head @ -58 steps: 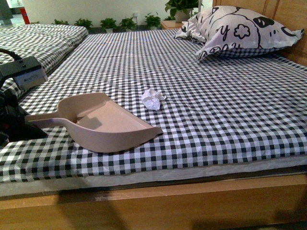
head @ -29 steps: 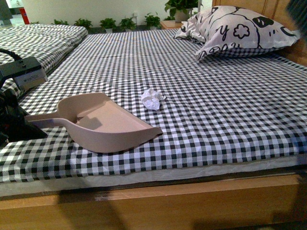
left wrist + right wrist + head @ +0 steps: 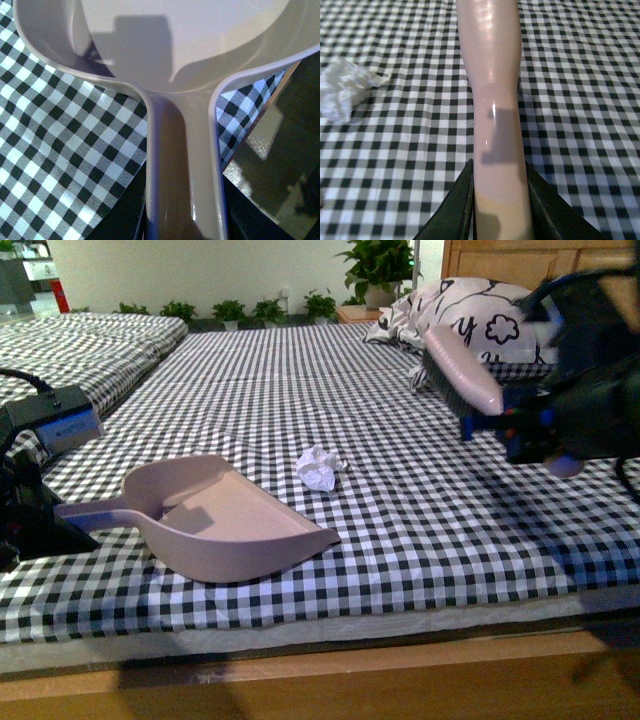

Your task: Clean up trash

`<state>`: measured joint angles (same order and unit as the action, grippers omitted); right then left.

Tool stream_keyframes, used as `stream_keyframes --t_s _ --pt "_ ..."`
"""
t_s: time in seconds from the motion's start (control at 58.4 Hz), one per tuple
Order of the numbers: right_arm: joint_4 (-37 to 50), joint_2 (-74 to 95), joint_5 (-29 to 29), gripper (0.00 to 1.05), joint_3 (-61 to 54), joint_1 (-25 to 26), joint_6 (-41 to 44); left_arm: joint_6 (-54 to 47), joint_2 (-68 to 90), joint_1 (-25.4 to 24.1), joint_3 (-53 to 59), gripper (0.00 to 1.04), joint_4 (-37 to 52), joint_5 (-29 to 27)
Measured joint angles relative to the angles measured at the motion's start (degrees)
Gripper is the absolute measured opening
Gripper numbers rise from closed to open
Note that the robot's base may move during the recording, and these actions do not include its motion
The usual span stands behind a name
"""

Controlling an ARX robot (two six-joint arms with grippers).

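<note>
The trash (image 3: 319,468), a small white paper wad, lies on the checked bed (image 3: 420,540), near the middle. Just beside it, toward the left, sits the pink dustpan (image 3: 225,520) with its open mouth facing the wad, not touching it. The left pincer (image 3: 45,525) pinches the dustpan's handle at the bed's left edge. On the right, above the bed, the right pincer (image 3: 490,415) pinches a pink brush handle (image 3: 462,368). A pillow (image 3: 470,315) lies far behind.
</note>
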<state>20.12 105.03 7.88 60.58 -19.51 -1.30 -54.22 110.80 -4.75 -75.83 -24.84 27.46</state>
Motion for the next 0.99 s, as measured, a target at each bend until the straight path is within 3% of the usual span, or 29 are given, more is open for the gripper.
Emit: stream_keyframes --t_s 0.394,0.668,0.787,0.993 --pt "-7.48 25.14 10.29 0.22 27.26 -4.55 9.09 -0.02 0.00 0.00 0.00 0.26 0.00 0.00" --pt "-9.77 29.92 11.82 0.22 30.32 -7.69 9.79 -0.02 0.00 0.00 0.00 0.26 0.00 0.00" --pt "-14.08 29.05 7.96 0.21 30.25 -8.07 8.61 -0.02 0.00 0.00 0.00 0.26 0.00 0.00" --pt "-22.43 22.97 -7.32 0.21 26.32 -8.07 7.93 -0.02 0.00 0.00 0.00 0.26 0.00 0.00"
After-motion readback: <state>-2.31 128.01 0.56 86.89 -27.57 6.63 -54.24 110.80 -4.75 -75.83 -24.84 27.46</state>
